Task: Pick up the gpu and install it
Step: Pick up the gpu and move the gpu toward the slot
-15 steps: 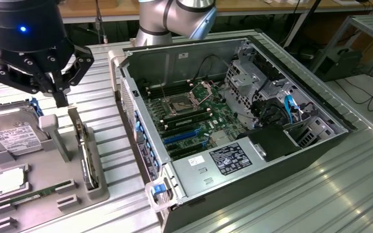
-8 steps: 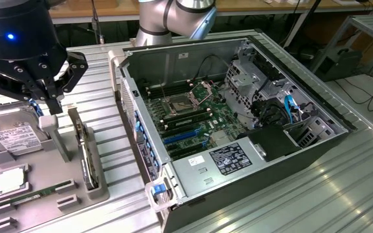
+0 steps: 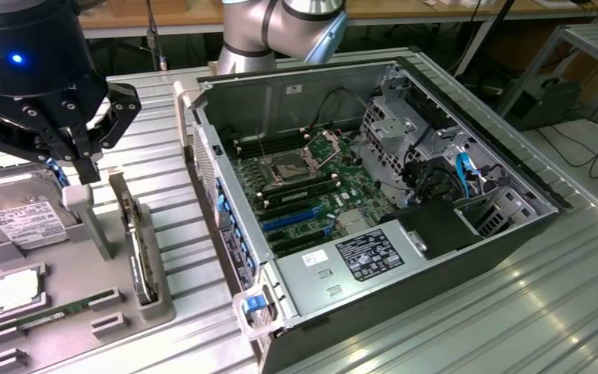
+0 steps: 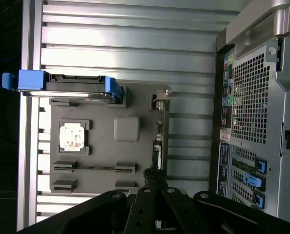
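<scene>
1. the gripper (image 3: pixel 75 160) points straight down from a black wrist housing (image 3: pixel 24 47).
2. its jaws are closed, tips together.
3. black links (image 3: pixel 121 109) splay out to either side above the jaws.
4. a blue light (image 3: pixel 15 58) glows on the housing, well above the jaws.
5. the grey arm (image 3: pixel 278 31) bends at a joint, well apart from the jaws.

Exterior view high, oblique, wrist view straight down, both sharing parts tray (image 3: pixel 71 276).
</scene>
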